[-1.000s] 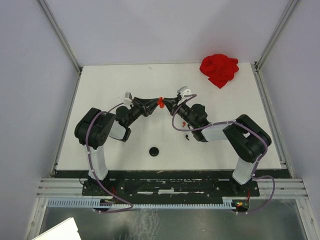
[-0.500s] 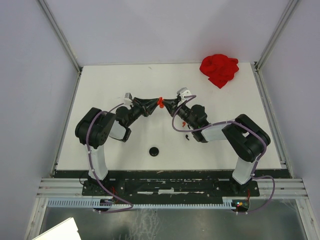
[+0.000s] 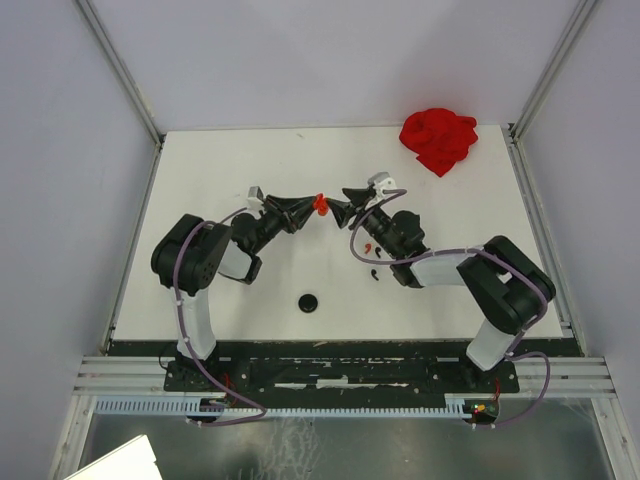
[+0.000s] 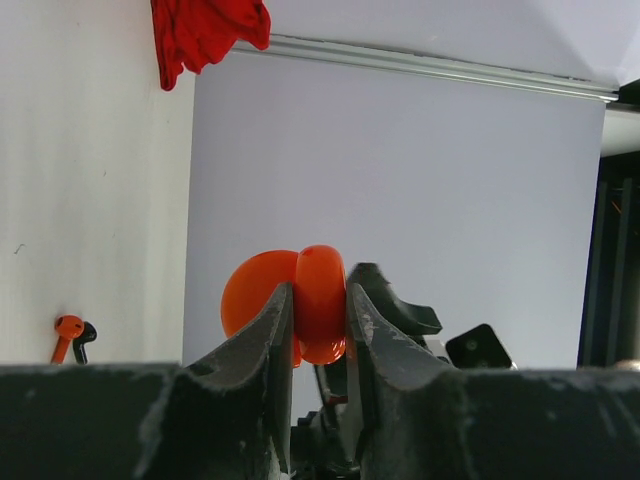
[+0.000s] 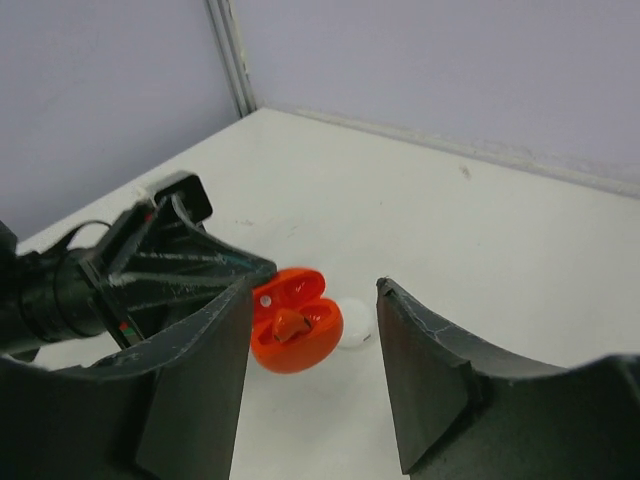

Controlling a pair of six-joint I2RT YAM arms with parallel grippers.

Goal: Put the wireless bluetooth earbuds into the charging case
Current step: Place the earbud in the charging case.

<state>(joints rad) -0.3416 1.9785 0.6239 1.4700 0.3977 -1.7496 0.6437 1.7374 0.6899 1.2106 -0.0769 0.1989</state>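
My left gripper [image 3: 308,207] [image 4: 320,285] is shut on an open red charging case [image 3: 320,204] [image 4: 320,300] and holds it above the table. In the right wrist view one red earbud [image 5: 290,322] sits inside the case [image 5: 295,335]. My right gripper [image 3: 345,208] [image 5: 314,290] stands open just right of the case, touching nothing. A loose red earbud [image 3: 367,246] [image 4: 67,328] and a black earbud [image 3: 373,275] [image 4: 86,335] lie on the table under the right arm.
A black disc [image 3: 309,302] lies near the front middle of the white table [image 3: 220,170]. A white disc [image 5: 352,325] rests on the table below the case. A crumpled red cloth [image 3: 438,138] [image 4: 205,30] sits at the back right corner.
The right gripper has opened and drawn back a little to the right, away from the case. The left gripper and the case have stayed in place.
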